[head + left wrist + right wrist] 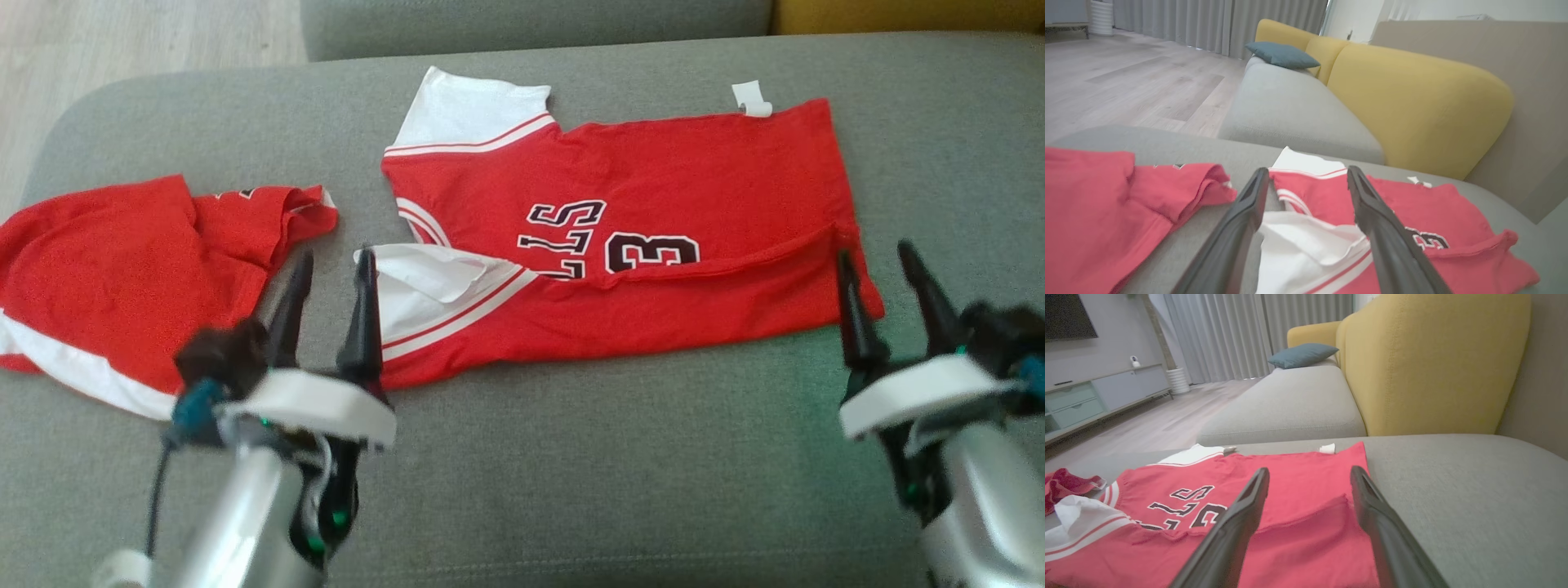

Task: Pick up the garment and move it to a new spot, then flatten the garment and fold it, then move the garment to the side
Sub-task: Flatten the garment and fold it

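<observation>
The garment [653,188] is a red jersey with white sleeves and black lettering, lying flat on the grey sofa seat [620,474], its near edge folded over the body. My left gripper [333,263] stands open at the jersey's near white sleeve [424,282], nothing between its fingers. In the left wrist view that white sleeve [1306,245] lies between the open fingers [1245,212]. My right gripper [878,257] stands open at the jersey's near right corner, empty. Through the right wrist camera the folded red edge [1310,522] sits below the spread fingers [1372,506].
A second red garment [106,269] with a white band lies crumpled at the left of the seat. Wooden floor [122,37] drops off beyond the seat's left edge. A yellow backrest [1412,102] and a blue cushion [1282,55] stand further along the sofa.
</observation>
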Available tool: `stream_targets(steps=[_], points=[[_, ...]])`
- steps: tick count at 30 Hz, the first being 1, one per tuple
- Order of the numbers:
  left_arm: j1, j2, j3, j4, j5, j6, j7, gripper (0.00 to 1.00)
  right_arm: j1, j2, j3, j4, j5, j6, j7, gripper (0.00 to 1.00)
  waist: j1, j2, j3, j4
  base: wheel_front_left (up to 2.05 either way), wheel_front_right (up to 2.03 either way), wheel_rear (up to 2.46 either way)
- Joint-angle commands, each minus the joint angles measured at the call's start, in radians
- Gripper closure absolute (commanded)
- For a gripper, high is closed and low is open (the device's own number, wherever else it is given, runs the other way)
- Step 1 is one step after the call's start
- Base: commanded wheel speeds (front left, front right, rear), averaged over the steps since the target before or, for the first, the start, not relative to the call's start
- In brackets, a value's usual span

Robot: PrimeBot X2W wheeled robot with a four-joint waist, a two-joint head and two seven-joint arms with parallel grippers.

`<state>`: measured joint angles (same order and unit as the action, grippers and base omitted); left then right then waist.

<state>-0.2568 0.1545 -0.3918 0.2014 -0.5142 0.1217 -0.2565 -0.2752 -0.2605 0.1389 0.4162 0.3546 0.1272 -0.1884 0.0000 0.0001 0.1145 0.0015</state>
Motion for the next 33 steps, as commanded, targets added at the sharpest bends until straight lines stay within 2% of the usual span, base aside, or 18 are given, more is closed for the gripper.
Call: stream_targets(steps=[1,4,10,21,30,33], points=[[-0.006,-0.012,0.063,-0.007,0.035,-0.003,-0.005,0.00,0.018,0.020,-0.008,-0.041,-0.044,0.003,-0.025,0.00,0.0000,-0.0001,-0.007,-0.006,0.00,0.00,0.00],[0.037,-0.026,0.051,0.054,0.112,0.001,-0.005,0.00,0.061,0.056,-0.033,-0.052,-0.124,0.003,-0.043,0.00,0.0000,-0.0001,-0.011,-0.012,0.00,0.00,0.00],[0.045,-0.049,0.074,0.155,0.144,-0.001,-0.005,0.00,0.088,0.113,-0.072,-0.081,-0.189,0.003,-0.059,0.00,0.0000,-0.0001,-0.012,-0.030,0.00,0.00,0.00],[-0.029,-0.036,0.058,0.368,0.211,0.008,-0.004,0.00,0.077,0.132,-0.080,-0.118,-0.220,0.003,-0.064,0.00,0.0000,-0.0001,0.002,-0.071,0.00,0.00,0.00],[-0.105,-0.008,0.034,0.540,0.239,0.028,0.071,0.00,0.061,0.142,-0.076,-0.142,-0.226,0.003,-0.067,0.00,0.0000,-0.0001,0.034,-0.122,0.00,0.00,0.00],[-0.123,-0.003,0.012,0.586,0.248,0.008,0.101,0.00,0.060,0.142,-0.084,-0.149,-0.230,0.003,-0.068,0.00,0.0000,-0.0001,0.041,-0.131,0.00,0.00,0.00]])
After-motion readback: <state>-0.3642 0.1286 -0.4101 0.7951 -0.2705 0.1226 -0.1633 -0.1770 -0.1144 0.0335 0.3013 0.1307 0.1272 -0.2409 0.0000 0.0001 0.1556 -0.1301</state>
